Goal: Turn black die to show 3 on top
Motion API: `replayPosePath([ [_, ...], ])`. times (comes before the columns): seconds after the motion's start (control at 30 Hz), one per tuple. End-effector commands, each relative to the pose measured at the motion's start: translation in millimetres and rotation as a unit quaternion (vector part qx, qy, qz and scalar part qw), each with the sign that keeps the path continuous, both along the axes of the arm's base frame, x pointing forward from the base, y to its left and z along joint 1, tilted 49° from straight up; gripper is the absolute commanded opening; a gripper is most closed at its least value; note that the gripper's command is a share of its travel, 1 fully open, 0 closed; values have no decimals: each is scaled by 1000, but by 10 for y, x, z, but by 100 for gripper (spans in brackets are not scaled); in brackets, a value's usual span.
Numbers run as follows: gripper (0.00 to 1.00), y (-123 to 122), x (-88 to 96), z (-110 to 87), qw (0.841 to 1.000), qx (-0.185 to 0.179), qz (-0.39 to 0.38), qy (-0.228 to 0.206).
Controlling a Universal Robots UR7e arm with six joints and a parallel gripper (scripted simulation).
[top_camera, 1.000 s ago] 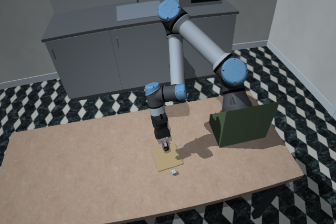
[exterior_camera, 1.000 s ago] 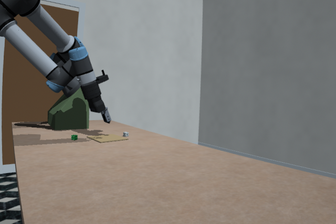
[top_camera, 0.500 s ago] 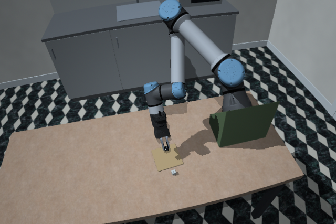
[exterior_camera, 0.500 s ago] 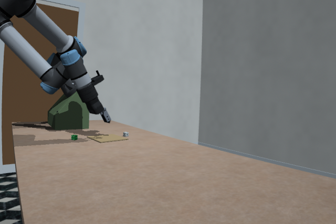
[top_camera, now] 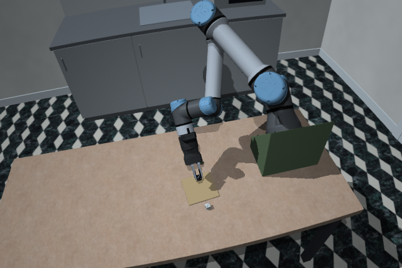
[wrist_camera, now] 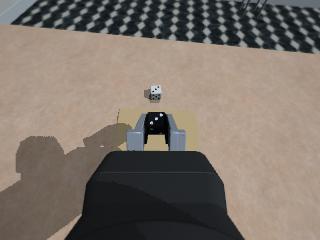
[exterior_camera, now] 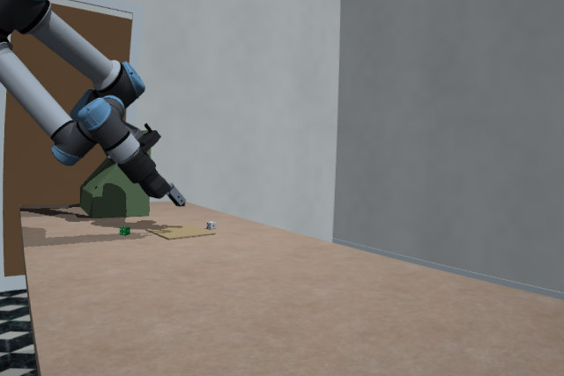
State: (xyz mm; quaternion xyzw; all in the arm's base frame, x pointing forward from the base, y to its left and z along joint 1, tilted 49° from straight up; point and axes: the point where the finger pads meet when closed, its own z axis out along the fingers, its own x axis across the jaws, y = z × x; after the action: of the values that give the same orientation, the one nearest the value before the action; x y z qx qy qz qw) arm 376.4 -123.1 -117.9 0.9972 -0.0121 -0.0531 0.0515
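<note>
My gripper [wrist_camera: 156, 122] is shut on the black die [wrist_camera: 157, 123] and holds it in the air above the tan mat [top_camera: 200, 189]. The arm's wrist is tilted. In the wrist view the die's visible face shows three white pips. The gripper also shows in the top view [top_camera: 197, 176] and in the exterior view [exterior_camera: 179, 199], well above the mat [exterior_camera: 181, 232]. A white die [top_camera: 208, 206] lies on the table just off the mat's near edge; it also shows in the wrist view [wrist_camera: 156, 92] and in the exterior view [exterior_camera: 211, 224]. A green die [exterior_camera: 124, 230] lies on the table beside the mat.
A green box-like block [top_camera: 290, 152] stands on the table by the arm's base, right of the mat. The arm's shadow falls on the table between the mat and the block.
</note>
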Motion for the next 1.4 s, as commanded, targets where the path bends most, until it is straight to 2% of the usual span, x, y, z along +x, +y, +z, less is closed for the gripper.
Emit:
replayPosePath([
  [0.0,40,1,1,3,1000,16,-1,0],
  [0.77,40,-12,0,-8,1000,16,-1,0],
  [1.37,40,-146,-16,-124,1000,16,-1,0],
])
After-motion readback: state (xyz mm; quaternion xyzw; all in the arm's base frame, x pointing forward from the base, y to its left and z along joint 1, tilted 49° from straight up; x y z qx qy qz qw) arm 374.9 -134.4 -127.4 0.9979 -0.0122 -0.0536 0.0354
